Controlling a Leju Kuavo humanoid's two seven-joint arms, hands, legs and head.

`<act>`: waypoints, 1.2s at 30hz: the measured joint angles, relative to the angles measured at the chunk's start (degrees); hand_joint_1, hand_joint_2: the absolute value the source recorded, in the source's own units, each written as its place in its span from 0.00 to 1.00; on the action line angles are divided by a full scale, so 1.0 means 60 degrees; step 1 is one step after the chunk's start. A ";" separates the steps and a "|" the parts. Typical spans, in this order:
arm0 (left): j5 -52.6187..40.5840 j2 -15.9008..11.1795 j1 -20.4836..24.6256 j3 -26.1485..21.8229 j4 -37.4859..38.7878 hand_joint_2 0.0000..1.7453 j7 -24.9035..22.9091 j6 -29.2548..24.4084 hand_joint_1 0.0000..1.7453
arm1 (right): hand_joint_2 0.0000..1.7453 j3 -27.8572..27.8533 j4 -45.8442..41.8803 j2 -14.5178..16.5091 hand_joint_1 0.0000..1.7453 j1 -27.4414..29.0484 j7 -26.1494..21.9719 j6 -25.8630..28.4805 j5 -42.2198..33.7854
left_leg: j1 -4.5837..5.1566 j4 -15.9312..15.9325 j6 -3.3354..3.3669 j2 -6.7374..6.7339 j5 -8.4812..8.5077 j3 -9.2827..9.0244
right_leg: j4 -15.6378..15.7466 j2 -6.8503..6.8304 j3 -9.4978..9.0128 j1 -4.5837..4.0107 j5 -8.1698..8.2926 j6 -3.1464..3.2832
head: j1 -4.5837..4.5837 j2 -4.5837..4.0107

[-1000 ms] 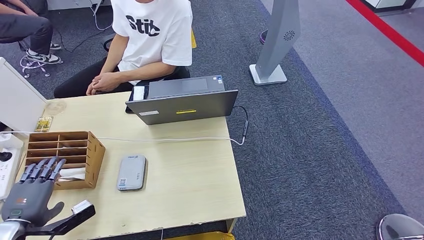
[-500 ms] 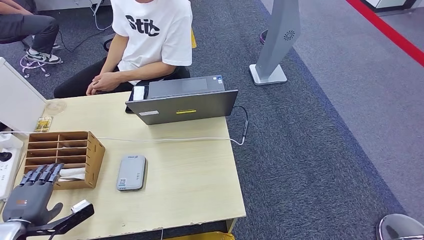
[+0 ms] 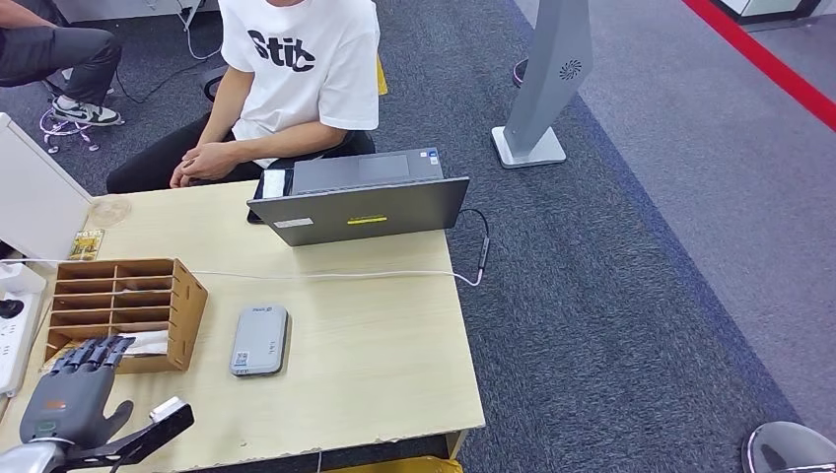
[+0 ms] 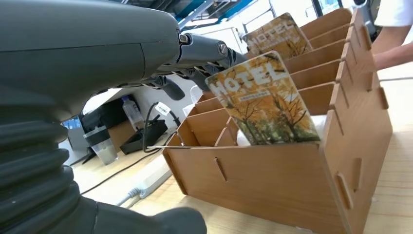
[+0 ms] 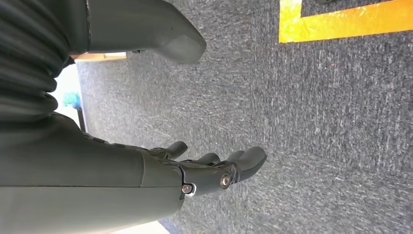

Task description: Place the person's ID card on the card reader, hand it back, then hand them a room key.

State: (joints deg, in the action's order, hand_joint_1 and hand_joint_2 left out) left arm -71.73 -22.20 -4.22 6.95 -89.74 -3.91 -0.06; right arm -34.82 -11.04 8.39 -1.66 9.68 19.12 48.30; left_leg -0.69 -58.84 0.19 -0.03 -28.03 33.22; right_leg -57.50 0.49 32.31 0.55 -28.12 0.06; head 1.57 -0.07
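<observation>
Autumn-printed "HOTEL" key card [image 4: 263,100] stands tilted in the wooden slotted organiser [image 3: 148,296] near the bench [image 3: 375,345] edge; left hand [image 3: 74,394] fingers [image 4: 204,51] are seen touching it, grip cannot be told; right hand [image 5: 160,170] released.

We see even, bright indoor light and soft shadows on the worktop [image 3: 375,325]; windows glare white in the left wrist view, near parts blurred.

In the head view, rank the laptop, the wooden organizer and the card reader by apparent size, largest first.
1. laptop
2. wooden organizer
3. card reader

The organizer lies nearer the camera, so its gap to the laptop may be understated.
</observation>
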 joint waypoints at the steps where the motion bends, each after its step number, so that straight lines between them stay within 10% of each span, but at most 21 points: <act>1: -0.0038 0.0046 0.0021 -0.0011 0.0044 1.00 0.0065 -0.0126 0.19 | 1.00 0.0000 0.0000 0.0000 0.00 -0.0002 -0.0003 0.0010 0.0064 | 0.0000 0.0000 0.0000 0.0000 0.0000 0.0000 | 0.0000 0.0000 0.0000 0.0000 0.0000 0.0000 | -0.0001 0.0000; 15: -0.0376 0.0638 0.0725 -0.0421 0.0512 1.00 0.0120 -0.0991 0.23 | 1.00 0.0000 0.0000 -0.0003 0.00 -0.0021 -0.0070 0.0103 0.0554 | -0.0001 0.0000 0.0000 0.0001 0.0000 0.0000 | 0.0000 -0.0001 -0.0001 0.0000 0.0001 0.0000 | 0.0000 0.0000; 21: -0.0374 0.0673 0.0793 -0.0579 0.0699 1.00 0.0134 -0.0994 0.50 | 1.00 0.0000 0.0000 -0.0004 0.00 -0.0026 0.0012 0.0067 0.0653 | -0.0001 0.0000 0.0000 0.0000 0.0000 0.0000 | 0.0000 0.0000 0.0001 0.0000 0.0000 0.0000 | 0.0000 0.0000; 36: -0.0045 0.0662 0.0811 -0.0820 0.1015 1.00 0.0353 -0.0771 0.24 | 1.00 0.0000 0.0000 -0.0004 0.00 -0.0029 0.0055 0.0054 0.0876 | 0.0000 0.0000 0.0000 0.0000 0.0000 0.0000 | 0.0000 0.0000 0.0000 0.0000 0.0000 0.0000 | 0.0000 0.0000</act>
State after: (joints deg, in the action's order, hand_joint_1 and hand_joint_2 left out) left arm -72.00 -18.23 0.64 2.03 -83.65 -1.79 -4.69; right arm -34.82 -11.04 8.37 -1.83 10.01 19.45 53.56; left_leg -0.70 -58.84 0.19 -0.03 -28.03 33.22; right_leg -57.50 0.49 32.31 0.55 -28.12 0.06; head 1.57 -0.07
